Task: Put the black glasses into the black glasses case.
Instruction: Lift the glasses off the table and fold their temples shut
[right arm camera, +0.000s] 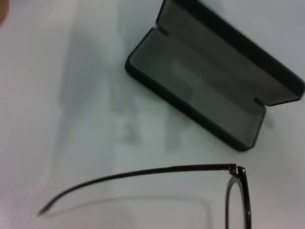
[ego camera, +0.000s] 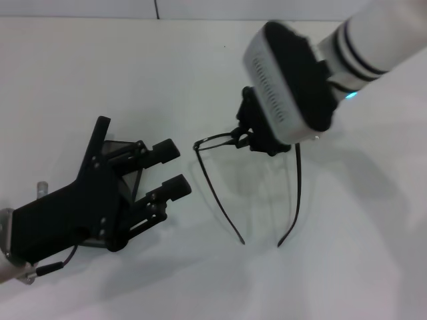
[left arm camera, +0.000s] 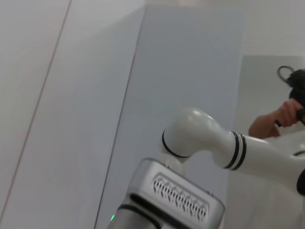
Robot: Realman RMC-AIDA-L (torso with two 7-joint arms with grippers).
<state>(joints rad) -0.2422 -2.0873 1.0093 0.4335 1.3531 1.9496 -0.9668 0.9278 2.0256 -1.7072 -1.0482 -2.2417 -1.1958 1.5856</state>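
The black glasses (ego camera: 215, 175) hang from my right gripper (ego camera: 250, 138), which is shut on the front frame. Both temple arms are unfolded and trail toward the table's front, just above the white table (ego camera: 347, 253). The black glasses case (right arm camera: 209, 90) lies open with its grey lining up. In the right wrist view it is beyond one temple arm (right arm camera: 143, 172) and a lens rim (right arm camera: 237, 193). In the head view the case is mostly hidden behind my left gripper (ego camera: 172, 170), which is open to the left of the glasses, fingers pointing at them.
The left wrist view shows my right arm (left arm camera: 214, 143), a pale wall and a person's hand (left arm camera: 281, 119) far off. White table surface lies in front of and to the right of the glasses.
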